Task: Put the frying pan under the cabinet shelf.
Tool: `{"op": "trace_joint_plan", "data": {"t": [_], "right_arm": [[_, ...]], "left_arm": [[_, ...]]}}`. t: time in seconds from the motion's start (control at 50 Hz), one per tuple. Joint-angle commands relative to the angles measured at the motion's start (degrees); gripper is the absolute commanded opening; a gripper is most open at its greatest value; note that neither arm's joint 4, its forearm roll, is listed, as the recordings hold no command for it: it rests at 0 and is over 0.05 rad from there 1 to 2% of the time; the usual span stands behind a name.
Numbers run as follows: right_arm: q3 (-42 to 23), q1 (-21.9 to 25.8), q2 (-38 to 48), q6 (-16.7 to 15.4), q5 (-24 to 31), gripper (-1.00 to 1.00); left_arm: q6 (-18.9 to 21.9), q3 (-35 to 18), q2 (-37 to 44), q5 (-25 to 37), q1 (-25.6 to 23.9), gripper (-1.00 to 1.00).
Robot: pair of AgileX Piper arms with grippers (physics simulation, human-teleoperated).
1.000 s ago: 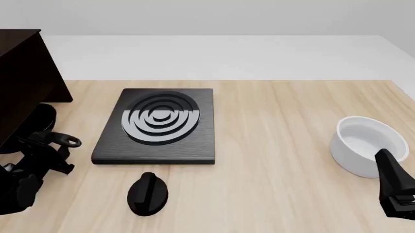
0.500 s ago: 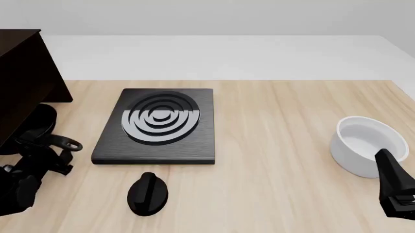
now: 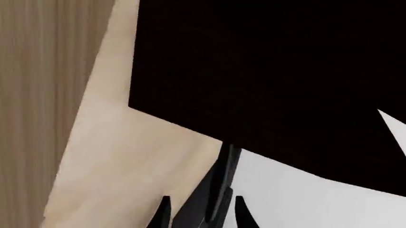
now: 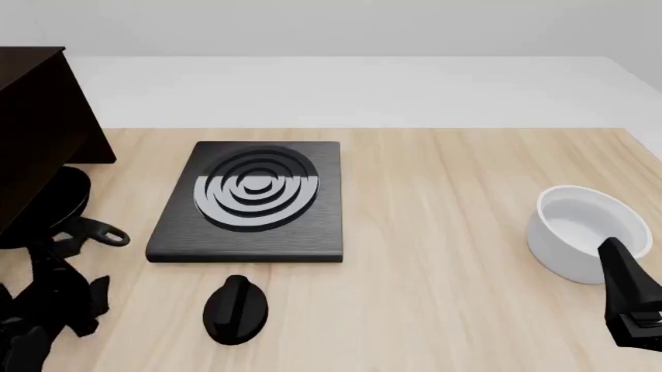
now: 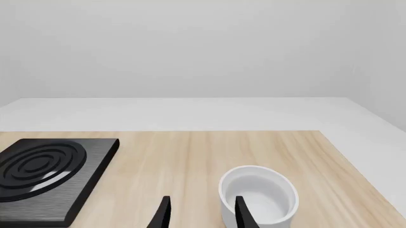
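Cabinet shelf point(image 4: 42, 132) at far left of the table point(image 4: 445, 194). The frying pan point(image 4: 62, 198) lies at its foot, the round body partly hidden beneath the dark panel. Its slim handle point(image 4: 101, 230) pokes out toward the stove plate point(image 4: 253, 201), looped end in the open.

L arm sits low at the near-left corner. In the L wrist view your left end effector point(image 3: 201, 216) has its fingers spread. The handle point(image 3: 219, 180) runs up between them without either finger pressing on it, and the cabinet shelf point(image 3: 266, 71) fills most of the view beyond.

Centre: stove plate w/ silver rings, bare. The small oval knob point(image 4: 236, 310) is just in front of it, apart from both arms.

R side: white bowl point(image 4: 584, 232) near the table edge. Your right end effector point(image 5: 201, 216) is spread too, holds nothing, and points over the bowl. It is well away from the job.

Step in hand, as judged: placement looks done, w/ the pan let go and the release phase under way.

Next move calls for you to draw the L arm straight back along the handle line, keeping the fingers wide so they don't snag the loop and drag the pan out. How far under the pan sits can't be told exactly. If it is short, a light push on the handle end should finish it.
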Motion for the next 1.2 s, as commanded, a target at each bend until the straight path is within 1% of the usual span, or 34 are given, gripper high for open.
{"op": "trace_joint_plan", "data": {"t": [0.02,0.12,0.32,0.4,0.42,0.46,0.48,0.52,0.54,0.56,0.58,0.6,0.62,0.64,0.68,0.7,0.72,0.74,0.76,0.78,0.82,0.86,0.88,0.9,0.92,0.96,0.98,1.0,1.02,1.04,1.06,1.1,1.16,1.2], "right_arm": [[0.0,0.0,0.0,0.0,0.0,1.00],[0.0,0.0,-0.1,0.0,0.0,1.00],[0.0,0.0,0.0,0.0,0.0,1.00],[0.0,0.0,0.0,0.0,0.0,1.00],[0.0,0.0,0.0,0.0,0.0,1.00],[0.0,0.0,0.0,0.0,0.0,1.00],[0.0,0.0,0.0,0.0,0.0,1.00],[0.0,0.0,0.0,0.0,0.0,1.00],[0.0,0.0,0.0,0.0,0.0,1.00],[0.0,0.0,0.0,0.0,0.0,1.00],[0.0,0.0,0.0,0.0,0.0,1.00],[0.0,0.0,0.0,0.0,0.0,1.00],[0.0,0.0,0.0,0.0,0.0,1.00],[0.0,0.0,0.0,0.0,0.0,1.00],[0.0,0.0,0.0,0.0,0.0,1.00],[0.0,0.0,0.0,0.0,0.0,1.00],[0.0,0.0,0.0,0.0,0.0,1.00],[0.0,0.0,0.0,0.0,0.0,1.00],[0.0,0.0,0.0,0.0,0.0,1.00],[0.0,0.0,0.0,0.0,0.0,1.00],[0.0,0.0,0.0,0.0,0.0,1.00],[0.0,0.0,0.0,0.0,0.0,1.00],[0.0,0.0,0.0,0.0,0.0,1.00],[0.0,0.0,0.0,0.0,0.0,1.00],[0.0,0.0,0.0,0.0,0.0,1.00],[0.0,0.0,0.0,0.0,0.0,1.00],[0.0,0.0,-0.1,0.0,0.0,1.00],[0.0,0.0,0.0,0.0,0.0,1.00],[0.0,0.0,0.0,0.0,0.0,1.00],[0.0,0.0,0.0,0.0,0.0,1.00],[0.0,0.0,0.0,0.0,0.0,1.00],[0.0,0.0,0.0,0.0,0.0,1.00],[0.0,0.0,0.0,0.0,0.0,1.00],[0.0,0.0,0.0,0.0,0.0,1.00]], "left_arm": [[2.3,5.6,-5.7,0.0,-6.5,1.00],[1.9,5.6,-5.1,0.0,-8.2,1.00],[2.4,5.6,-3.5,0.0,-8.2,1.00],[-0.8,5.6,-2.8,0.0,-10.3,1.00],[1.2,5.6,-3.4,0.0,-8.6,1.00],[2.4,5.6,-4.4,0.0,-9.4,1.00],[6.1,5.6,-4.4,0.0,-9.7,1.00],[7.3,5.6,-4.0,0.0,-10.2,1.00],[11.4,5.6,-4.5,0.0,-9.7,1.00],[10.3,5.6,-27.4,23.0,-12.3,1.00],[10.4,5.6,-50.4,45.9,-12.2,1.00],[13.5,5.6,-73.3,68.8,-12.2,1.00],[11.7,5.6,-96.2,91.7,-12.7,1.00],[16.4,5.6,-104.5,100.6,-11.7,1.00],[16.1,5.6,-104.5,101.3,-10.7,1.00],[17.4,5.6,-104.5,99.8,-12.8,1.00],[21.5,5.6,-104.5,100.7,-11.6,1.00],[20.1,5.6,-104.5,100.1,-12.6,1.00],[25.0,5.6,-104.5,99.2,-11.8,1.00],[25.6,5.6,-104.5,99.5,-11.3,1.00],[29.7,5.6,-104.5,97.4,-10.8,1.00],[30.9,5.6,-104.5,96.0,-10.6,1.00],[34.0,5.6,-104.5,96.2,-10.5,1.00],[34.4,5.6,-104.5,95.7,-9.7,1.00],[37.6,5.5,-104.5,93.9,-11.0,1.00],[37.7,5.5,-104.5,94.6,-10.2,1.00],[38.5,5.2,-104.5,93.9,-12.4,1.00],[42.1,3.0,-104.5,95.0,-11.0,1.00],[39.8,4.7,-104.5,94.5,-11.9,1.00],[39.8,4.7,-104.5,94.5,-11.9,1.00],[43.9,1.7,-104.5,95.2,-11.4,1.00],[44.9,0.9,-104.5,95.8,-12.0,1.00],[50.1,-3.3,-104.5,96.6,-12.4,1.00],[50.3,-2.6,-104.5,96.3,-12.2,1.00]]}}
